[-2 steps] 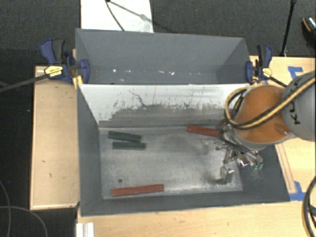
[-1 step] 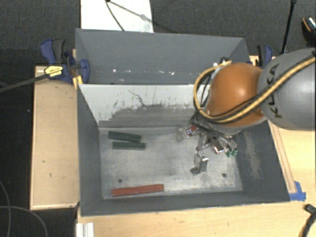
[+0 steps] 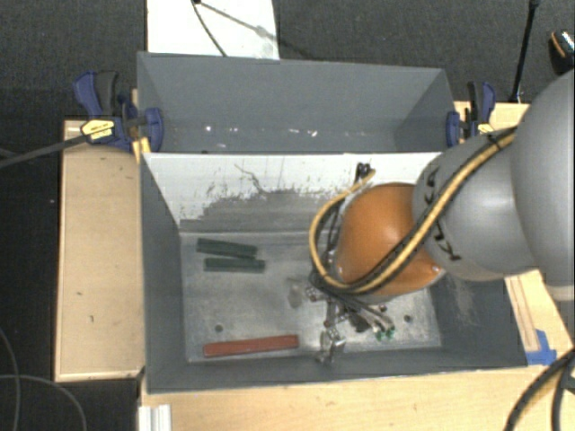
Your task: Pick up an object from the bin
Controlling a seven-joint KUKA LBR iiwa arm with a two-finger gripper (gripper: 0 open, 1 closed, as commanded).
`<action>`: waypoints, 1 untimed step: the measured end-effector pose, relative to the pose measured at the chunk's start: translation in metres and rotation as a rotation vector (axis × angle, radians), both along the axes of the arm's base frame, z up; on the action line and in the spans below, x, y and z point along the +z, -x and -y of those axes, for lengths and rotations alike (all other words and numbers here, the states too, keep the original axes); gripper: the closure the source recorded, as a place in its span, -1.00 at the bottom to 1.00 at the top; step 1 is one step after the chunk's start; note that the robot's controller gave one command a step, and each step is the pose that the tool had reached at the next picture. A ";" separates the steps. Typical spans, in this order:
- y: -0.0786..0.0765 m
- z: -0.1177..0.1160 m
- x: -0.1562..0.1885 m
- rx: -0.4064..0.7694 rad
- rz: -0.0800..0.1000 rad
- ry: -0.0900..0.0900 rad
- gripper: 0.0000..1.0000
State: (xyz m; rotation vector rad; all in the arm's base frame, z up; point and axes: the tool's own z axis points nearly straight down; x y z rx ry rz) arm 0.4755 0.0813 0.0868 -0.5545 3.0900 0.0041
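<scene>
The grey bin point(image 3: 166, 285) takes the arm point(image 3: 485, 205) from the right, its jaws low over the front floor; released or clenched, I cannot tell. A flat red-brown strip point(image 3: 252, 346) lies just left of them, with two dark green bars point(image 3: 231, 255) farther back-left.

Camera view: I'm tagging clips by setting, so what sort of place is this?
Probably a robotics lab's bin-picking cell: a grey metal bin holds a few loose things, a reddish-brown bar and two dark green sticks, and a robot arm reaches in, its gripper low over the floor.
</scene>
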 end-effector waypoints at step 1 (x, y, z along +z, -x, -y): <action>-0.002 -0.076 0.008 0.097 0.003 -0.003 -1.00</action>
